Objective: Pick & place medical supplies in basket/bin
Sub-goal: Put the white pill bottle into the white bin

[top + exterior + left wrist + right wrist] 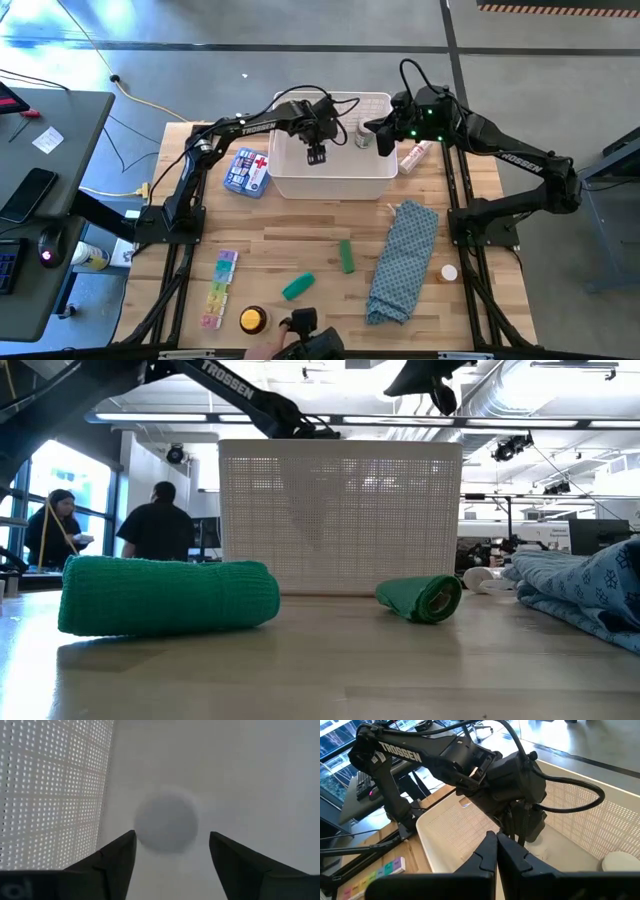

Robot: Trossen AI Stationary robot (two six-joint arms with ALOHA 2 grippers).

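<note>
My left end effector (316, 152) hangs inside the white basket (290, 178), over its middle. Its fingers (112, 860) stand spread apart with nothing between them. Below them, on the basket floor, lies a round white cap (166, 825); I cannot tell what it belongs to.

My right end effector (372, 127) is at the far right corner of the basket, above the rim. Its fingers (487, 855) are pressed together, holding nothing.

A white-capped bottle (364, 137) stands in the basket's far right corner, just beside my right end effector.

Supplies outside the basket, on the counter (300, 240):
- Blue-white red-cross pack (246, 171), just left of the basket.
- Pinkish tube (416, 153), just right of the basket, far side.
- Green tube (346, 255), near of the basket, centre of the counter.
- Second green tube (297, 287), nearer and slightly left of the first.
- Rainbow pill organiser strip (218, 289), near left.
- Round yellow tin (252, 320), at the near edge.
- Small white-capped item (449, 272), near right, just beside the cloth.

A blue patterned cloth (403, 260) lies lengthwise on the right side of the counter.

In the low view, two people (158, 520) stand in the room beyond the counter, to the left.
</note>
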